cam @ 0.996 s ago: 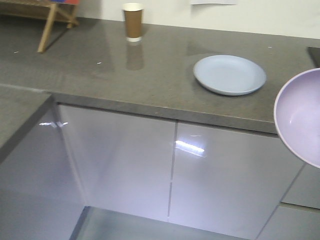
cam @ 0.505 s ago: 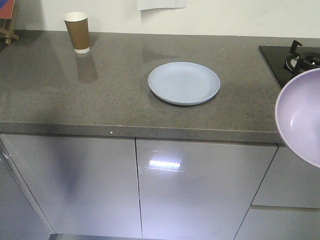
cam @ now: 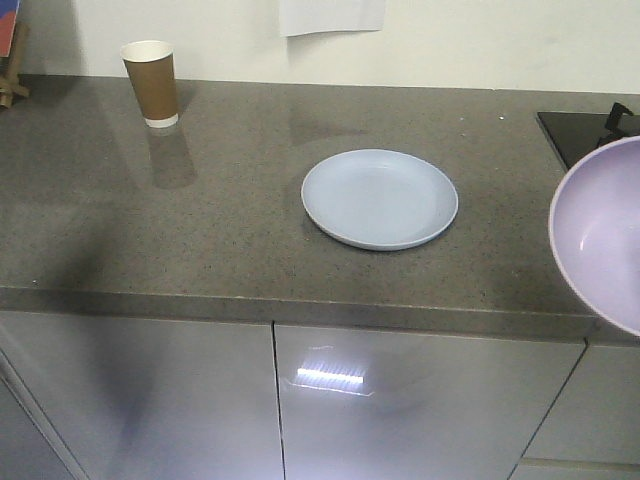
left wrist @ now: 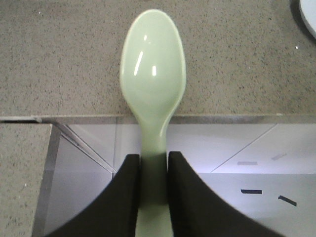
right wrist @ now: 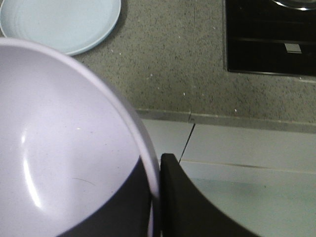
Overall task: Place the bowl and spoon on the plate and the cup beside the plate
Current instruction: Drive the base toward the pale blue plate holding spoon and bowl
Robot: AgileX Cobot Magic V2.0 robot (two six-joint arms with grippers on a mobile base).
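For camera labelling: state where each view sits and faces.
Front view: raised before the counter, looking down on cup and plate; no arm, only the bowl at right.
Left wrist view: behind the left tool, facing the counter edge; tool pinches the spoon.
Right wrist view: behind the right tool gripping the bowl rim; plate, stove beyond.
Shared: front and right wrist views show plate and bowl.

The front camera looks down across the countertop [cam: 200, 230] from farther back; both wrist cameras look steeply down at close range over its front edge, each sharing the plate [cam: 380, 200] with it (left wrist: a sliver only).
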